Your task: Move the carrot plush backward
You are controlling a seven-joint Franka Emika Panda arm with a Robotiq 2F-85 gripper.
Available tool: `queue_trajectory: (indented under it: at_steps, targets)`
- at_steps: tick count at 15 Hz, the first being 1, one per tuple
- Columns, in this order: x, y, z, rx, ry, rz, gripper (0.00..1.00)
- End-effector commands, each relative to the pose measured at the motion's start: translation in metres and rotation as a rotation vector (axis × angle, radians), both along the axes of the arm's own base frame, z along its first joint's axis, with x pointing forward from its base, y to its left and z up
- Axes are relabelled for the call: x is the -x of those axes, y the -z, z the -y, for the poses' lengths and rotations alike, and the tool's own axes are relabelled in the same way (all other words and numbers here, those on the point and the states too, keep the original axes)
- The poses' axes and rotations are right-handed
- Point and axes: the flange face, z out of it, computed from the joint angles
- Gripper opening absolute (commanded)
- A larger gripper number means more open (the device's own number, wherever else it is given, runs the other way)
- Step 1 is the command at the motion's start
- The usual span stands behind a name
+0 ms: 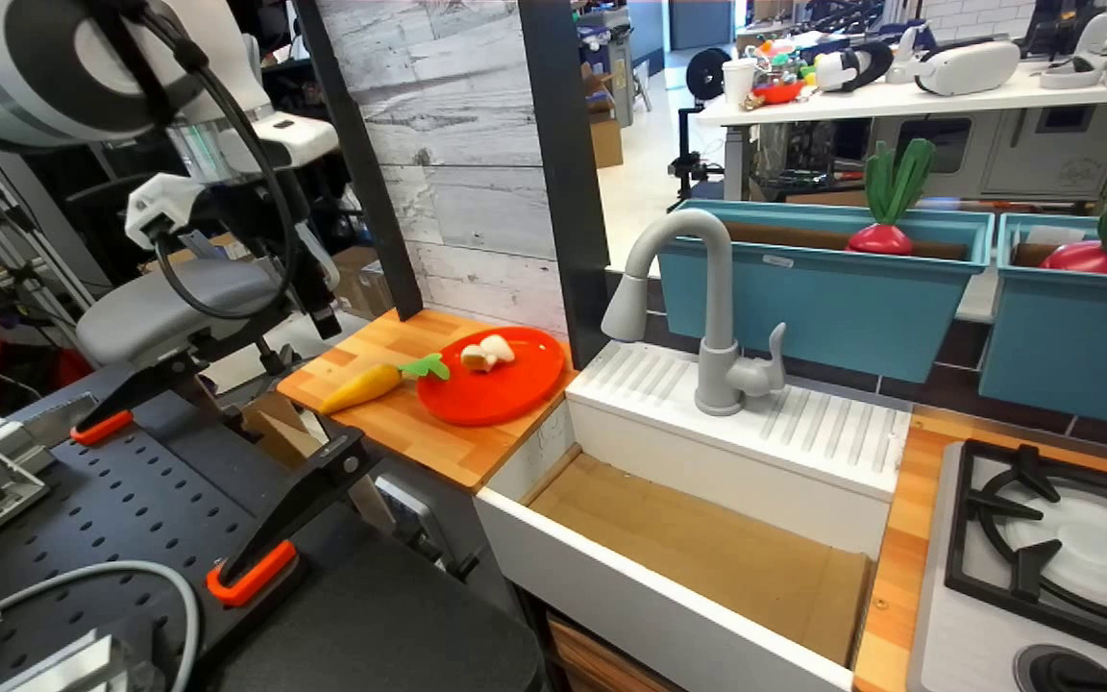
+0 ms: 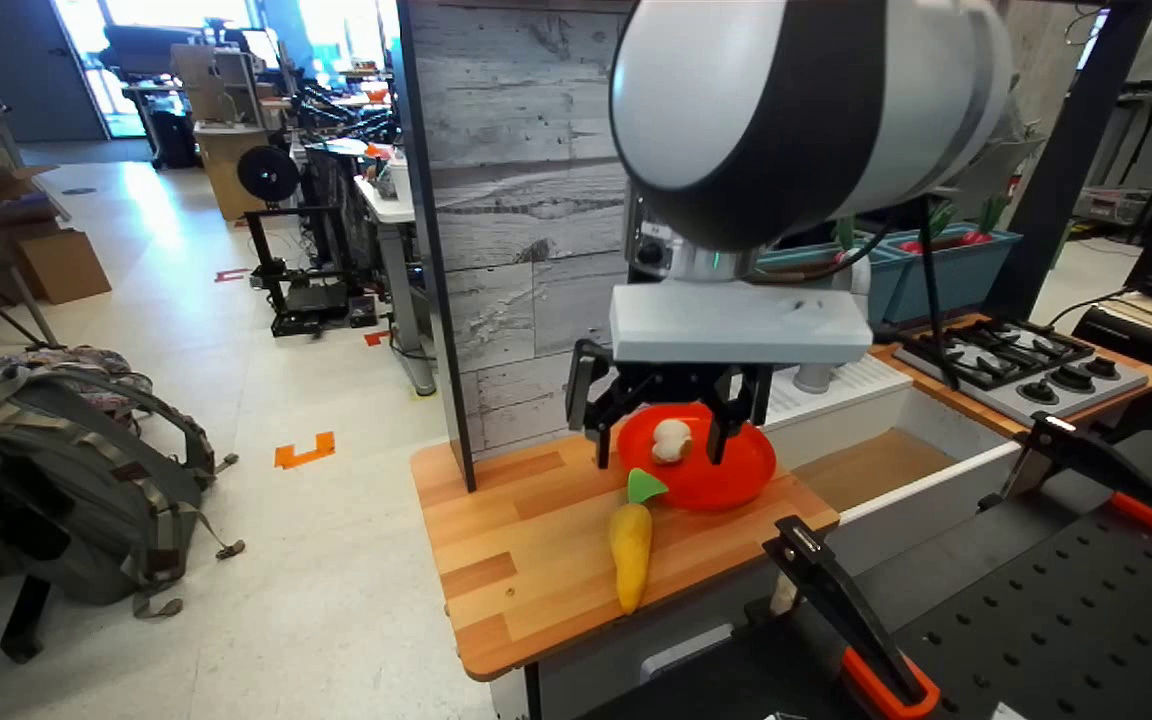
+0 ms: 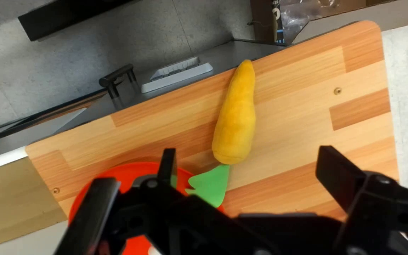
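The carrot plush lies on the wooden counter, with a yellow-orange tapered body and a green leafy end. It shows in both exterior views and in the wrist view. Its narrow tip points to the counter's edge; its leaf overlaps the rim of the red plate. My gripper is open and empty, above the counter and plate. In the wrist view the open gripper has its fingers wide apart, the leafy end appearing between them near the left finger. It does not touch the plush.
The red plate holds pale pieces. A grey-white wood panel stands upright behind the counter. The sink with a grey faucet adjoins the counter, with a stove beyond. Black clamps stand on the robot's table.
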Motion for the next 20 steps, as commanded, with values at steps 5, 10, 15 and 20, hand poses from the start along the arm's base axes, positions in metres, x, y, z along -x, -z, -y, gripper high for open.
queue_trajectory:
  at_steps: [5, 10, 15, 20]
  targets:
    - [-0.016, 0.072, -0.036, 0.051, -0.039, -0.02, 1.0]
    - [-0.018, 0.099, -0.045, 0.064, -0.025, -0.049, 1.0]
    - [-0.019, 0.11, -0.048, 0.076, -0.022, -0.042, 0.66]
    - [-0.02, 0.11, -0.049, 0.07, 0.002, -0.038, 0.27]
